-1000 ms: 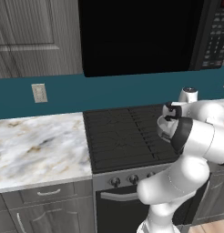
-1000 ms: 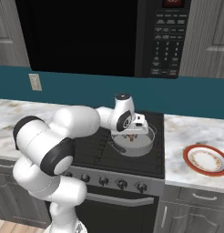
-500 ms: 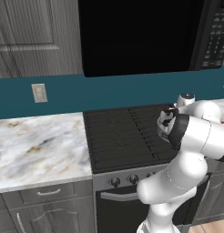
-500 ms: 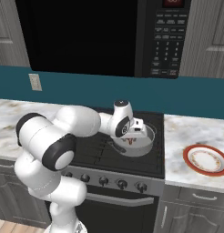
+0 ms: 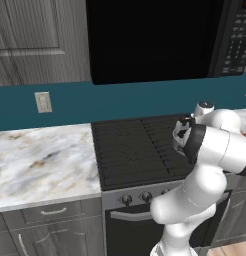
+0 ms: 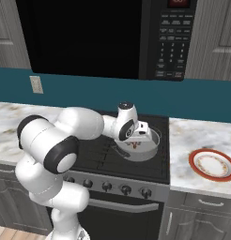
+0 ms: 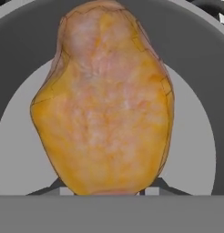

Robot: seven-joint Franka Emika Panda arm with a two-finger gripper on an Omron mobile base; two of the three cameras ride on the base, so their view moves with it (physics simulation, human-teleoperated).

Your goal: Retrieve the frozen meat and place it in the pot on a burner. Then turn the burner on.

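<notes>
The frozen meat (image 7: 104, 109), an orange-yellow lump, hangs close in front of the hand camera, and my gripper (image 7: 107, 190) is shut on it. Directly beneath it lies the grey pot (image 7: 196, 136). From the right base view the pot (image 6: 155, 143) sits on a right-hand burner (image 6: 157, 165) of the dark cooktop. There the gripper (image 6: 135, 142) reaches down into the pot, with a bit of the meat (image 6: 134, 146) showing under it. In the left base view the gripper (image 5: 181, 134) is at the cooktop's (image 5: 135, 150) right side, and my arm hides part of the pot.
A row of knobs (image 6: 106, 186) runs along the stove front below the cooktop. A red-rimmed white plate (image 6: 212, 164) lies on the marble counter to the right. A microwave (image 6: 176, 37) hangs above. Marble counter (image 5: 40, 160) stretches to the left.
The hand has shifted slightly over the pot while still holding the meat. The pot and plate have not moved.
</notes>
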